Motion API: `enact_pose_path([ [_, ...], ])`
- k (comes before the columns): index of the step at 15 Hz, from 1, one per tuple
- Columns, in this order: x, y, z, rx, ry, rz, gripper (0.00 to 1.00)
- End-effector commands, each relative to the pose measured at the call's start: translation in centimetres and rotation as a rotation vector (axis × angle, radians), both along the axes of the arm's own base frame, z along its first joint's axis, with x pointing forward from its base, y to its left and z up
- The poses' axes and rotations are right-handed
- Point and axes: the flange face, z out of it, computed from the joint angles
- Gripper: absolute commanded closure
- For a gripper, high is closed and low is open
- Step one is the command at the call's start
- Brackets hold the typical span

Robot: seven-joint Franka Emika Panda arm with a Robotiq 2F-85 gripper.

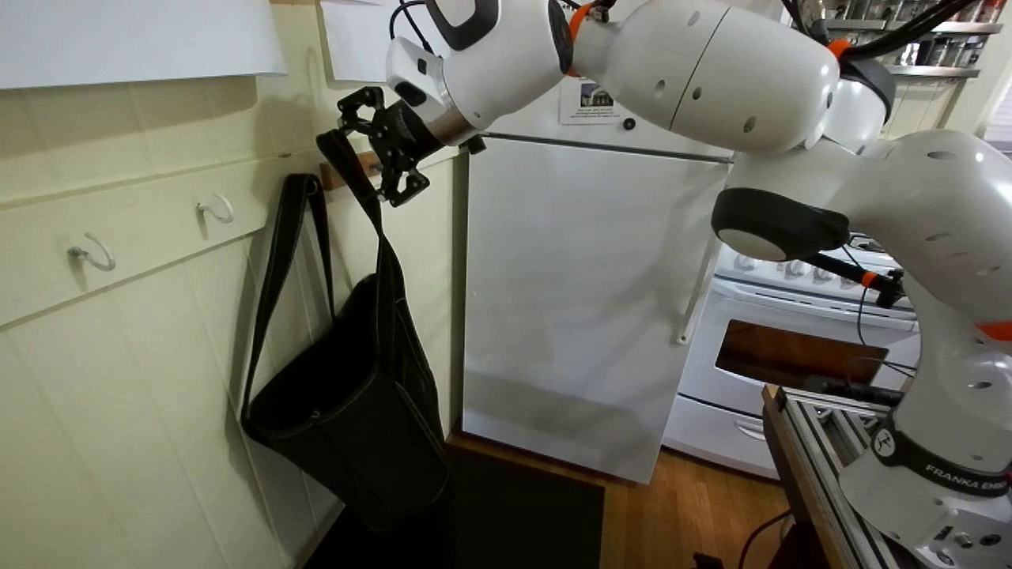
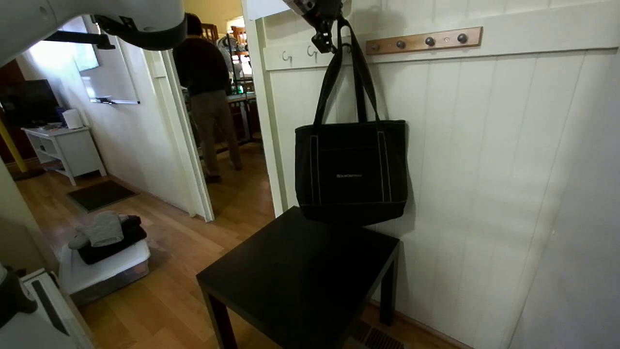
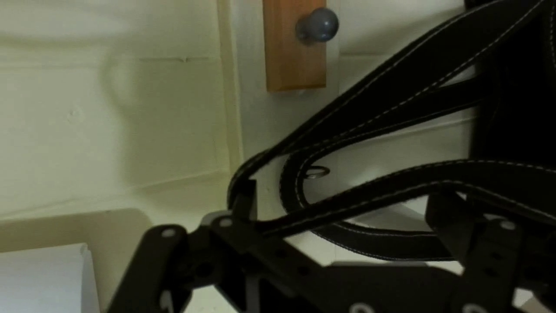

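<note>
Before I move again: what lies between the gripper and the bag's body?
The near strap: in an exterior view it rises from the bag's body to the gripper. The wrist view shows it bending around one fingertip.

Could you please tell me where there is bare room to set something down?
The black tabletop looks bare between the hanging bag and the edge away from the wall. It is crowded above: the open claw, bag straps and peg rail sit close together.
</note>
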Motion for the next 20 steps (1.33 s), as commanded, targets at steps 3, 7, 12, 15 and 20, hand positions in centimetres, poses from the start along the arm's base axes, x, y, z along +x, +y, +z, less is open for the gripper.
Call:
enact_pose_path([
  [3, 1.7, -0.3, 0.1, -0.006, -0.11, -0.005, 0.0],
  [7, 2.3, 0.1, -0.6, 0.037, -0.129, 0.009, 0.0],
  [12, 2.6, 0.9, -1.1, 0.073, -0.132, 0.04, 0.0],
  [15, 2.8, 1.0, -1.5, 0.072, -0.134, 0.043, 0.0],
  [20, 3.5, 1.1, -2.4, 0.06, -0.15, 0.049, 0.0],
])
